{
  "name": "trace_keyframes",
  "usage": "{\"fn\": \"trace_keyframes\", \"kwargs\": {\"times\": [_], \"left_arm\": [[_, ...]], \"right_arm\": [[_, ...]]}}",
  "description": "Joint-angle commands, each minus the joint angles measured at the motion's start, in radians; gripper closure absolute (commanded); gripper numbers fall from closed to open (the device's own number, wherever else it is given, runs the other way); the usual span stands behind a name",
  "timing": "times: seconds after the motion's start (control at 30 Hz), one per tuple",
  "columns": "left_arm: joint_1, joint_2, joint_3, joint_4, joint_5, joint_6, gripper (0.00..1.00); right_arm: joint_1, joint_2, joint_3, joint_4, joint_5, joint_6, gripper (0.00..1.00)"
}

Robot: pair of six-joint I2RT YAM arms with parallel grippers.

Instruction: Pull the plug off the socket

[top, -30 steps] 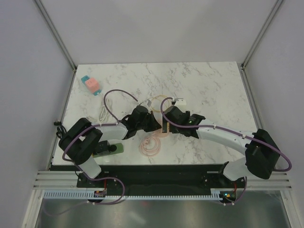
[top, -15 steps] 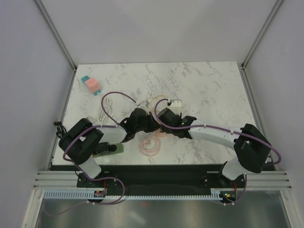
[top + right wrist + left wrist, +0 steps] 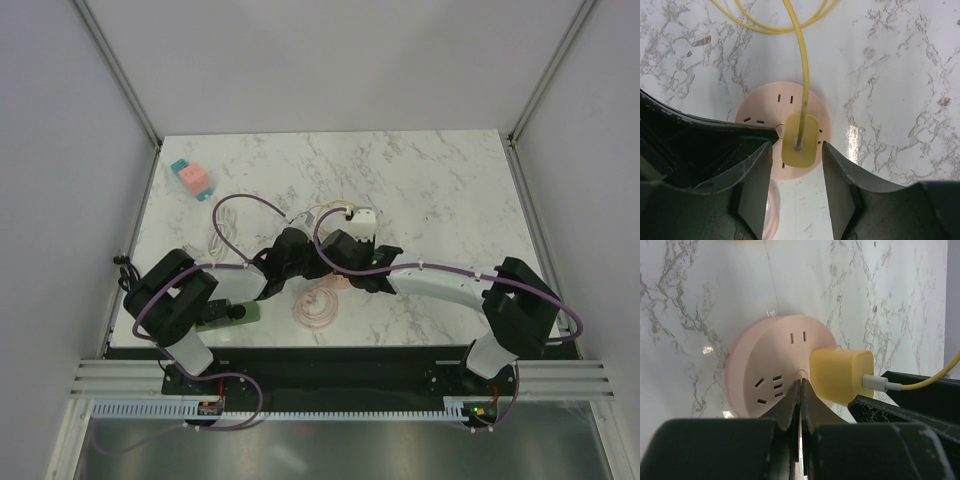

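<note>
Yellow plug: rigid, light, probably smooth-sided. It is seated in socket, middle of tabletop, toward near edge. Right fingers apart, flanking its flat sides, likely the best hold. Left fingers together, tips at socket's centre.

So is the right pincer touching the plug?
Cannot tell. The right wrist view shows the right pincer straddling the yellow plug; its fingers sit too close either side to judge.
</note>
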Motion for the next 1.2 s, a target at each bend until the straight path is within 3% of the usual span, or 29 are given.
{"fn": "trace_keyframes", "kwargs": {"times": [0.0,0.43,0.87,1.03,1.17], "left_arm": [[0.001,0.019,-0.003,-0.085,-0.063,-0.003,0.98],[0.001,0.005,-0.015,-0.085,-0.077,-0.012,0.98],[0.001,0.022,0.001,-0.148,-0.135,-0.054,0.98],[0.001,0.025,0.004,-0.152,-0.130,-0.055,0.98],[0.001,0.025,0.002,-0.152,-0.134,-0.057,0.98]], "right_arm": [[0.018,0.028,0.036,0.017,0.046,0.024,0.48],[0.036,0.111,0.089,-0.028,0.169,0.053,0.47],[0.035,0.169,0.112,-0.029,0.223,0.072,0.53],[0.036,0.178,0.118,-0.031,0.207,0.084,0.57],[0.035,0.169,0.115,-0.032,0.204,0.084,0.66]]}}
